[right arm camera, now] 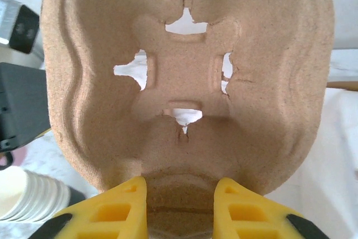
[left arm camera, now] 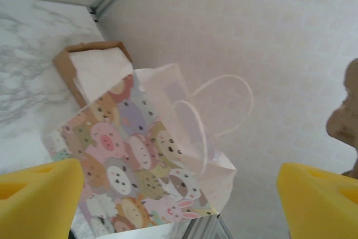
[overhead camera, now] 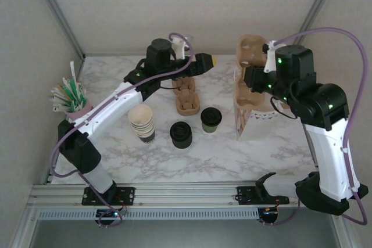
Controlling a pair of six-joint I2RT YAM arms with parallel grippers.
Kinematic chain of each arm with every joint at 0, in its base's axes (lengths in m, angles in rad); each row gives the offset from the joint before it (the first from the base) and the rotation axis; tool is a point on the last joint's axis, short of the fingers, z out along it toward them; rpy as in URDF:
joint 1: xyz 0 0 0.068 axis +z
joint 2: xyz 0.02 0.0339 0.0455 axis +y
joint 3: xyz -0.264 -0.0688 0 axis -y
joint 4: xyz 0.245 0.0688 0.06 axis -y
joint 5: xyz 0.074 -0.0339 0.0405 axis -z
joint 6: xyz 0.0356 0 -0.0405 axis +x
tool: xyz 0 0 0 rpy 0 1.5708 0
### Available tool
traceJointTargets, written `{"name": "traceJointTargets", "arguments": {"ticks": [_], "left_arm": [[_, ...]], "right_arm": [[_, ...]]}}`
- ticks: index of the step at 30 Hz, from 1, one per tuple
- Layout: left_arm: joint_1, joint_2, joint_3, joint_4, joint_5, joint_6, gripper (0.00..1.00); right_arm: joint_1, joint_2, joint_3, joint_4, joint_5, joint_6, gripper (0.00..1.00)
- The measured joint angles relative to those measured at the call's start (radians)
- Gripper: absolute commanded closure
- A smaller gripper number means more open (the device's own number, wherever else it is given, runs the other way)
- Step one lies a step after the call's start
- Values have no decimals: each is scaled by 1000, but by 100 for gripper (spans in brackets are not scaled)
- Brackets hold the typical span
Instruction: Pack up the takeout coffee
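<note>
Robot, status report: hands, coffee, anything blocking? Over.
Left hand open, empty. Right hand shut on pulp carrier. Coffee upright on table, untouched. Lid stack close beside it.

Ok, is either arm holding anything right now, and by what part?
The right fingers pinch the pulp cup carrier by its narrow middle; the left fingers are open, holding nothing.

Pulp carrier [right arm camera: 184, 71], cartoon bag [left arm camera: 134, 160], cup stack [overhead camera: 141, 121]
</note>
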Motion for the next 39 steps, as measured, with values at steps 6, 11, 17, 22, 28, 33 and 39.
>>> {"name": "traceJointTargets", "arguments": {"ticks": [6,11,17,22,28,33,39], "left_arm": [[-64,114,111,-21,18,7,25],[-92,194,177,-44,48,14,36],[-110,261,231,-67,83,23,56],[-111,290,242,-75,101,21,73],[-111,298,247,-85,106,22,85],[-111,309,257,-97,109,18,90],[-111,329,280,-106,109,18,92]], "right_arm": [[-93,10,-22,-43,57,-33,78],[-152,67,-31,-49,69,-49,78],[-205,135,-43,-50,69,-63,78],[-237,182,-47,-50,70,-80,78],[-269,228,-47,-54,69,-97,78],[-283,277,-47,-67,69,-119,79],[-288,315,-47,-84,70,-138,79]]}}
